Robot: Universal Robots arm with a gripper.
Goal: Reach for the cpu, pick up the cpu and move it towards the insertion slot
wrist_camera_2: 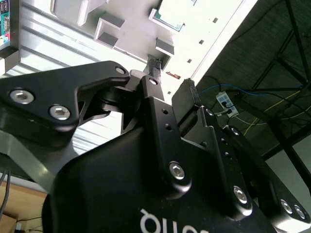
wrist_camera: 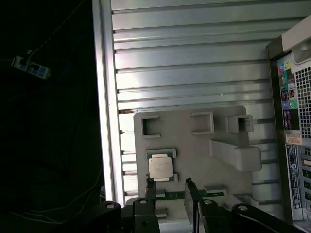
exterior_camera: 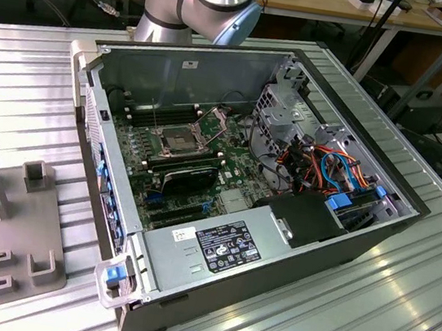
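In the first wrist view the gripper [wrist_camera: 169,190] is hanging over the grey holder plate [wrist_camera: 194,150], its jaws standing apart with nothing between them. Just past them, the cpu [wrist_camera: 160,168] is lying flat in a framed nest on that plate, untouched. The plate is resting on the ribbed metal counter [wrist_camera: 194,63], beside the open computer case [exterior_camera: 184,78]. Farther off, in the exterior view, the insertion slot [exterior_camera: 179,139] is sitting on the motherboard inside the case, its hinged metal plate raised.
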